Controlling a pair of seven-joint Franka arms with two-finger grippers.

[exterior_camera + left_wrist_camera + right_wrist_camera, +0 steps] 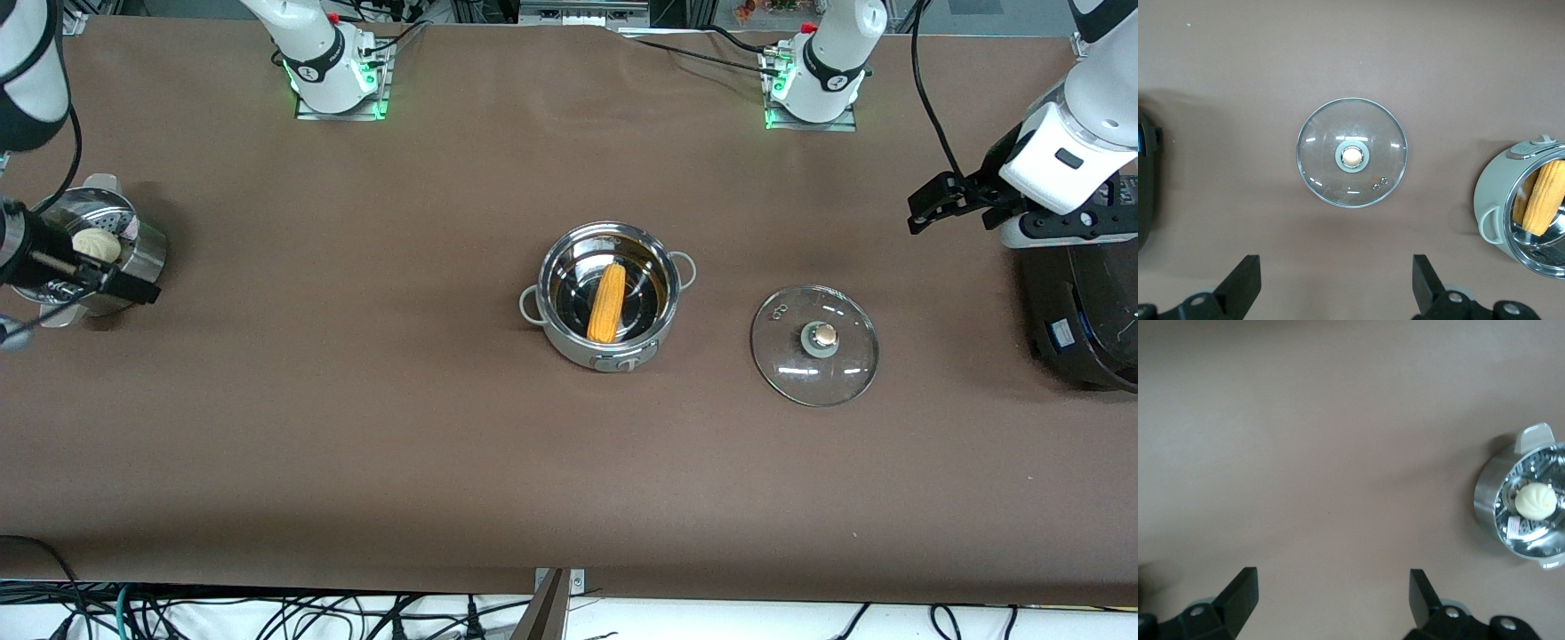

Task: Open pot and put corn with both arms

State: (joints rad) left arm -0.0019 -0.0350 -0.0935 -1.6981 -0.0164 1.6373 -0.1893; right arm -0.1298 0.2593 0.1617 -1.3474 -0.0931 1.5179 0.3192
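The shiny steel pot (608, 356) stands open at the middle of the table, and the yellow-orange corn (607, 303) lies inside it. Its glass lid (814, 345) with a tan knob lies flat on the table beside it, toward the left arm's end. My left gripper (933, 204) is open and empty, up in the air by the black cooker. In the left wrist view the gripper (1336, 277) is over bare table, with the lid (1352, 153), the pot (1491, 200) and the corn (1540, 197) in sight. My right gripper (133, 286) is open and empty over the steel steamer; it also shows in the right wrist view (1333, 593).
A large black cooker (1080, 311) stands at the left arm's end of the table. A steel steamer (147, 253) holding a round white bun (96, 244) stands at the right arm's end; the bun also shows in the right wrist view (1535, 500). Brown table cover (356, 400) all round.
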